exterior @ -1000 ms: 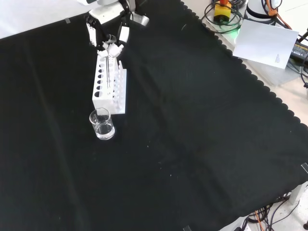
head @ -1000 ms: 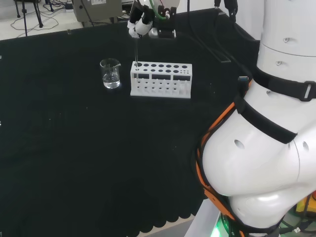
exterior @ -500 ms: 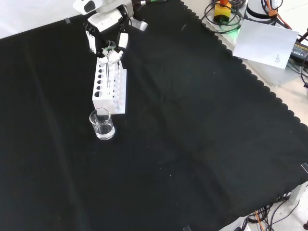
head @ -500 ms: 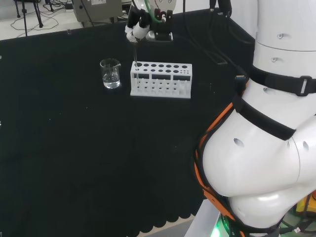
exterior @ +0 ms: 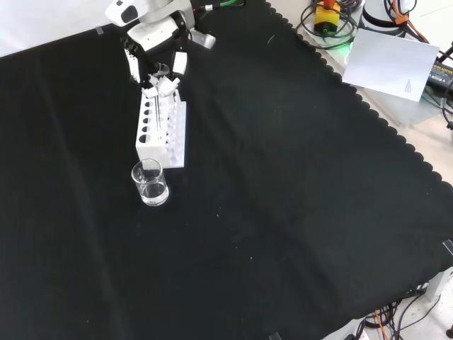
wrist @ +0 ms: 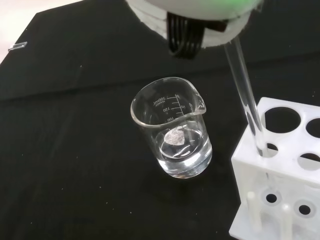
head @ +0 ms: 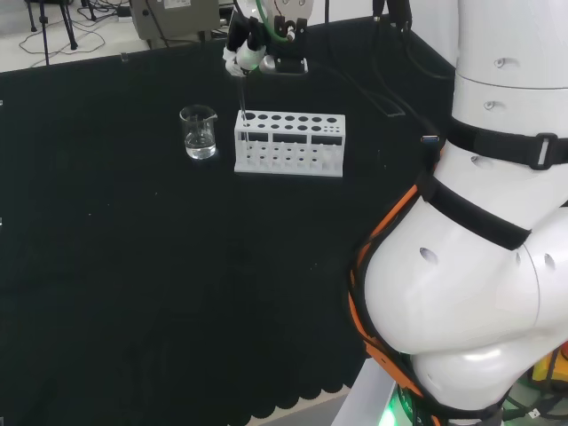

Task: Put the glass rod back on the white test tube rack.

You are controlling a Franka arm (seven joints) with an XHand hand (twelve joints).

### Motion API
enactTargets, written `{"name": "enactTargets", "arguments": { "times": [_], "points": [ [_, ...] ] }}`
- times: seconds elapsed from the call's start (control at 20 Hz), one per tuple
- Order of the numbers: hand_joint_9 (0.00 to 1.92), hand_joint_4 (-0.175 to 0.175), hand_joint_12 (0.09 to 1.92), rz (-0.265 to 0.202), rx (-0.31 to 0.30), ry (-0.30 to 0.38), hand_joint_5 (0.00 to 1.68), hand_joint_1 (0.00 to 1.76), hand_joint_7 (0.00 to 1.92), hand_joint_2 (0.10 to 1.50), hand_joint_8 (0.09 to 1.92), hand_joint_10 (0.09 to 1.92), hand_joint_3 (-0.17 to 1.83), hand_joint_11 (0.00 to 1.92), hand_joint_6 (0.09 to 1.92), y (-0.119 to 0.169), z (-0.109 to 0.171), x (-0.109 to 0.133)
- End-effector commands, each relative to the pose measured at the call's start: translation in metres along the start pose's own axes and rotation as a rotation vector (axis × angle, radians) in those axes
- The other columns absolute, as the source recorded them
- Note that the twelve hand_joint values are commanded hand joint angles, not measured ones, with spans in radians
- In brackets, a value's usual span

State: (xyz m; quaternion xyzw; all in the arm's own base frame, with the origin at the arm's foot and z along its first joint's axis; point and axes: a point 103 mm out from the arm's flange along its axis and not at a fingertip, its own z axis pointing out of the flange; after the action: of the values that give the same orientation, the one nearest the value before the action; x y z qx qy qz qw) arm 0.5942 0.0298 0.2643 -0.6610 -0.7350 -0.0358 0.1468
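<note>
The white test tube rack (head: 288, 144) stands at the back of the black cloth, with a glass beaker (head: 198, 133) just left of it in the head view. Above the rack's left end is the hand (head: 246, 49), its fingers pinched on the top of the glass rod (head: 242, 93). The rod hangs almost upright. In the wrist view the rod (wrist: 245, 90) slants down into the corner hole of the rack (wrist: 280, 185), beside the beaker (wrist: 172, 127). In the front view the hand (exterior: 157, 67) sits over the far end of the rack (exterior: 161, 134).
The beaker (exterior: 149, 183) holds a little clear liquid and stands close to the rack's near end in the front view. The arm's big white links (head: 479, 231) rise at the head view's right. Cables and a paper sheet (exterior: 393, 60) lie beyond the cloth's scalloped edge.
In the head view the hand has shifted slightly left and down, tipping the rod slightly further from upright. The rod's lower end stays at the rack's corner hole. Beaker and rack have not moved.
</note>
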Motion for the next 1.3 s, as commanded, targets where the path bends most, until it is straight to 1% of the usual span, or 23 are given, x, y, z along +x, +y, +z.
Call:
{"name": "enactTargets", "arguments": {
  "times": [0.05,0.25,0.4,0.5,0.6,0.65,0.7,0.75,0.85,0.95,1.1,1.3],
  "points": [
    [1.78,-0.175,1.05,0.012,0.009,0.011,1.24,1.31,1.25,0.75,0.96,0.73,0.53,1.4,0.37,0.001,0.004,-0.009],
    [1.78,-0.175,1.05,0.017,0.015,0.013,1.24,1.31,1.25,0.75,0.96,0.73,0.53,1.4,0.37,0.001,0.006,-0.011],
    [1.79,-0.175,1.05,0.018,0.021,0.039,1.24,1.31,1.25,0.74,0.95,0.73,0.55,1.4,0.38,-0.001,0.006,-0.016],
    [1.8,-0.175,1.04,0.019,0.034,0.05,1.22,1.32,1.28,0.7,0.94,0.71,0.62,1.42,0.46,-0.001,0.005,-0.019],
    [1.81,-0.175,1.03,0.02,0.04,0.054,1.17,1.32,1.32,0.68,0.83,0.68,0.65,1.44,0.58,-0.001,0.004,-0.02],
    [1.81,-0.175,1.01,0.021,0.047,0.053,1.13,1.31,1.34,0.7,0.76,0.67,0.61,1.45,0.66,-0.001,0.003,-0.02],
    [1.82,-0.175,0.99,0.021,0.057,0.05,1.05,1.36,1.36,0.63,0.68,0.64,0.69,1.47,0.75,-0.001,0.002,-0.019],
    [1.83,-0.175,0.96,0.022,0.064,0.051,0.93,1.36,1.33,0.53,0.64,0.62,0.8,1.49,0.83,-0.001,0.002,-0.019],
    [1.83,-0.175,0.92,0.02,0.067,0.06,0.66,1.36,1.19,0.4,0.68,0.58,0.95,1.53,0.95,-0.002,0.001,-0.019],
    [1.83,-0.175,0.9,0.017,0.066,0.072,0.49,1.36,1.08,0.35,0.74,0.56,0.99,1.56,0.96,-0.002,0.0,-0.02],
    [1.84,-0.175,0.88,0.016,0.067,0.072,0.38,1.37,0.99,0.32,0.77,0.54,1.0,1.58,0.91,-0.003,0.0,-0.02],
    [1.84,-0.175,0.87,0.019,0.057,0.07,0.36,1.38,0.97,0.31,0.78,0.52,0.99,1.59,0.86,-0.004,-0.003,-0.02]
  ]
}}
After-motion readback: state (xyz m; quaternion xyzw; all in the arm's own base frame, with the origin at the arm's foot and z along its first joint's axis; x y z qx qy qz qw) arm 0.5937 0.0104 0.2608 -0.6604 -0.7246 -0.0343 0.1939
